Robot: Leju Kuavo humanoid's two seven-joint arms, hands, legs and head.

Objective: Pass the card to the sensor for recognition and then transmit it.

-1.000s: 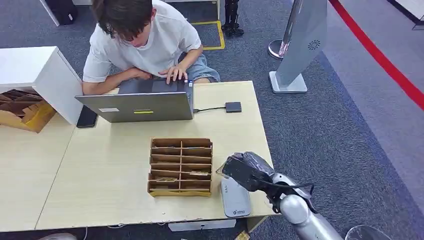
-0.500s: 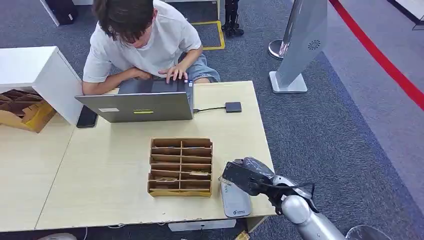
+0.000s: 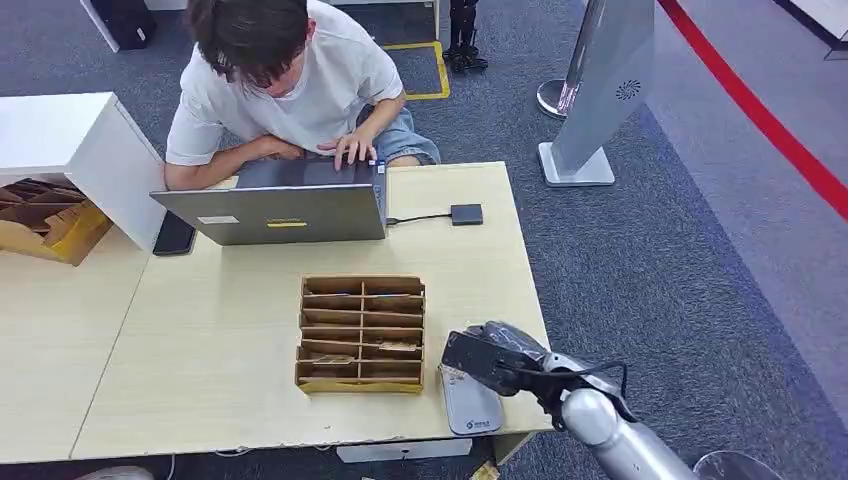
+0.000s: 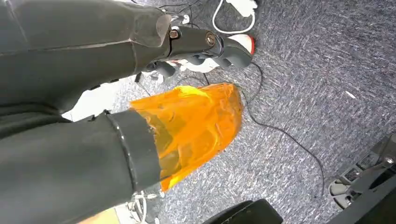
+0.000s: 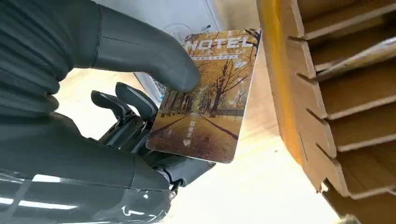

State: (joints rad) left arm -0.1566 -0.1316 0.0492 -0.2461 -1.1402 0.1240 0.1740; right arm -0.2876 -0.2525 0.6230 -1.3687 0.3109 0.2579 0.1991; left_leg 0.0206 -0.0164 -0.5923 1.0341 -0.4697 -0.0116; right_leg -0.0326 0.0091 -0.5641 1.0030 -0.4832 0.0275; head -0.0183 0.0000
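In the right wrist view my right hand (image 5: 126, 93) pinches a hotel card (image 5: 205, 98) with an autumn-avenue picture between thumb and fingers. From the head view that hand (image 3: 495, 358) hovers just over the upper end of the grey card sensor (image 3: 472, 403), which lies flat near the table's front right corner. The card itself is hidden under the hand in that view. A brown cardboard card rack (image 3: 361, 333) stands just left of the sensor. My left hand (image 4: 201, 44) hangs over the carpet, fingers curled with nothing in them.
A person (image 3: 285, 80) types on a grey laptop (image 3: 275, 210) at the far side of the table (image 3: 200, 350). A small black hub (image 3: 466, 214) lies on its cable to the right. A phone (image 3: 174, 234) and a white box (image 3: 70, 150) sit at left.
My right hand has sunk and drawn a little toward me, closing in over the sensor with the card. The person keeps typing.
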